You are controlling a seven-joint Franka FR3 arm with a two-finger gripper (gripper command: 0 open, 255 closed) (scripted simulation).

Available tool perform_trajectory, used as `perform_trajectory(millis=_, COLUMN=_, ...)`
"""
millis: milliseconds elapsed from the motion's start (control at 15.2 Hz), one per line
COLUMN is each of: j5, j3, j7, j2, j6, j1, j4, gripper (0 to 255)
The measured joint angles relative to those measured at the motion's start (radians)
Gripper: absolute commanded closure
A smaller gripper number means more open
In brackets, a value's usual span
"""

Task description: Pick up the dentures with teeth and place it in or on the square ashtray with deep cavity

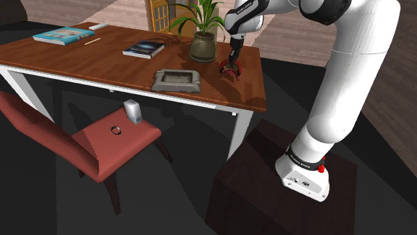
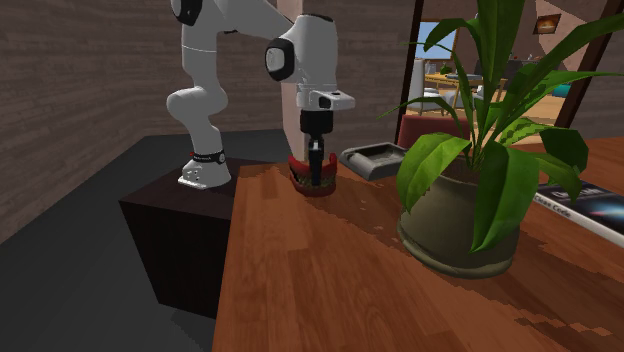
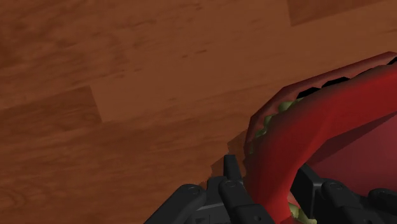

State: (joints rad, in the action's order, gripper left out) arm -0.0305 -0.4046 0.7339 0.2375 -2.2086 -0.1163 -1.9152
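Fingers [image 3: 231,181], black, are closed on the red gum rim of the dentures [image 3: 299,133], one finger on each side of it. Yellowish teeth show along the rim's edge. The dentures are low over the brown wooden worktop [image 1: 80,57], towards its right end in the shoulder view. Whether they touch the wood I cannot tell.

Nearest in the shoulder view, at lower right, a dark box stand [image 1: 267,193] carries the white arm [image 1: 347,87], which reaches up and over to the worktop. To the stand's left, a red chair [image 1: 87,147] sits partly under the worktop, with a small white object [image 1: 133,110] and a small ring [image 1: 116,130] on its seat.

On the worktop, by its near edge, lies a grey square ashtray [image 1: 176,80]. It is left of the dentures and apart from them. Farther back stands a potted plant [image 1: 203,47] with long green leaves, just beyond the ashtray and the dentures. Left of the pot lies a dark book [image 1: 144,49]. At the far left corner lies a light blue book [image 1: 63,35].
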Motion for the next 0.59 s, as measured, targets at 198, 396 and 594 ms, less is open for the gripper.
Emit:
perform_trajectory(millis=198, j5=0.009, j3=-0.001, j7=-0.008, j2=-0.019, j6=0.032, j1=0.005, j4=0.014, gripper=255)
perform_trajectory(millis=396, j5=0.016, j3=-0.004, j7=-0.008, j2=-0.034, j6=0.073, j1=0.005, j4=0.042, gripper=255)
perform_trajectory(millis=594, j5=0.021, j3=-0.005, j7=-0.011, j2=-0.045, j6=0.111, j1=0.007, j4=0.069, gripper=255)
